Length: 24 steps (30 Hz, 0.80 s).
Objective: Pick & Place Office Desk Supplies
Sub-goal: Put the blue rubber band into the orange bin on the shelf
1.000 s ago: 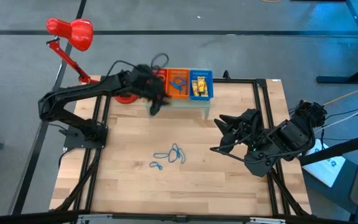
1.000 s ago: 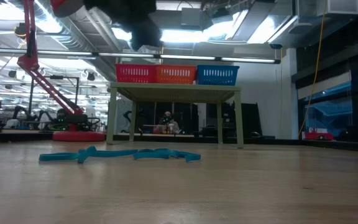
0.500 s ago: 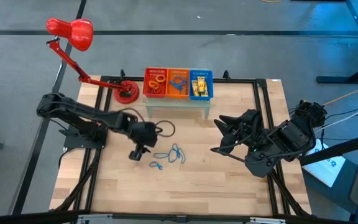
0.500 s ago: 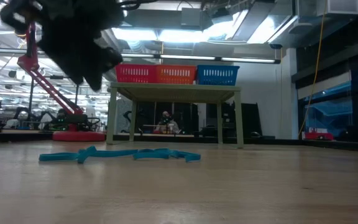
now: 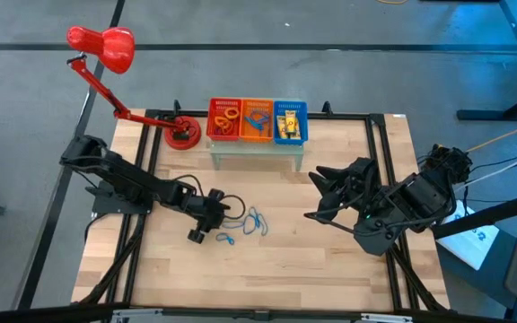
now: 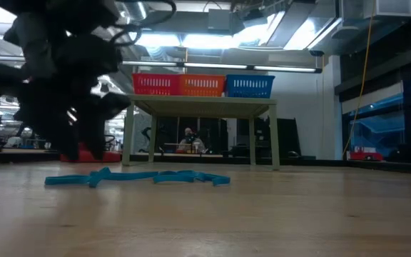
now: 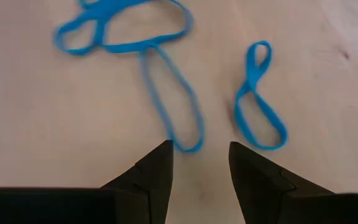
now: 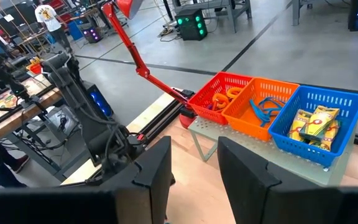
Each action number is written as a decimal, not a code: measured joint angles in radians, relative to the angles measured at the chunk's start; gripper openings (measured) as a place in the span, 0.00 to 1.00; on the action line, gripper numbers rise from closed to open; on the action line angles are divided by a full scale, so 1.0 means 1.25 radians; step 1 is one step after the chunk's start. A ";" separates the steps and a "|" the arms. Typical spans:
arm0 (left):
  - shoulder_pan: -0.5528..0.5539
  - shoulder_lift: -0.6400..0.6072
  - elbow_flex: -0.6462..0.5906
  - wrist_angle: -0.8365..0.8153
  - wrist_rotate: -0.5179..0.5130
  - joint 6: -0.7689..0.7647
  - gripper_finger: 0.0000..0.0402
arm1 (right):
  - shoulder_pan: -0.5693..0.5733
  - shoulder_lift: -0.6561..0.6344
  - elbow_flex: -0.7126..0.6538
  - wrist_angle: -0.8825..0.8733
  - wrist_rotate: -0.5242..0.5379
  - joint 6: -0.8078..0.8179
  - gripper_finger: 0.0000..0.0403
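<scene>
Bare wood under my left claw (image 7: 199, 163), jaws parted, holding nothing; blue loop (image 7: 171, 102) lies straight ahead, long axis nearly in line with my reach.

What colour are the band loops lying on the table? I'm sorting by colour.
Blue. The band loops show best in the left wrist view, on the bare wood.

**Open wood in the middle, clutter along the far edge**

The light wooden tabletop (image 5: 267, 269) lies bare along its near half. At centre, thin blue band loops (image 5: 245, 223) lie flat, with the left gripper (image 5: 206, 221) low just to their left. Far centre, a small pale stand (image 5: 254, 152) carries red, orange and blue mesh baskets (image 5: 257, 120). The red desk lamp's base (image 5: 183, 137) sits to its left. The right gripper (image 5: 323, 196) occupies the right side.
</scene>
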 joint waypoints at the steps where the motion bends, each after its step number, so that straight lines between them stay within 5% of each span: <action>1: -0.002 0.014 -0.002 0.011 0.011 0.000 0.38 | -0.001 0.000 0.000 0.000 0.000 0.000 0.33; 24: -0.029 0.075 0.001 0.104 -0.057 0.009 0.38 | -0.002 0.000 0.000 0.004 -0.001 0.000 0.33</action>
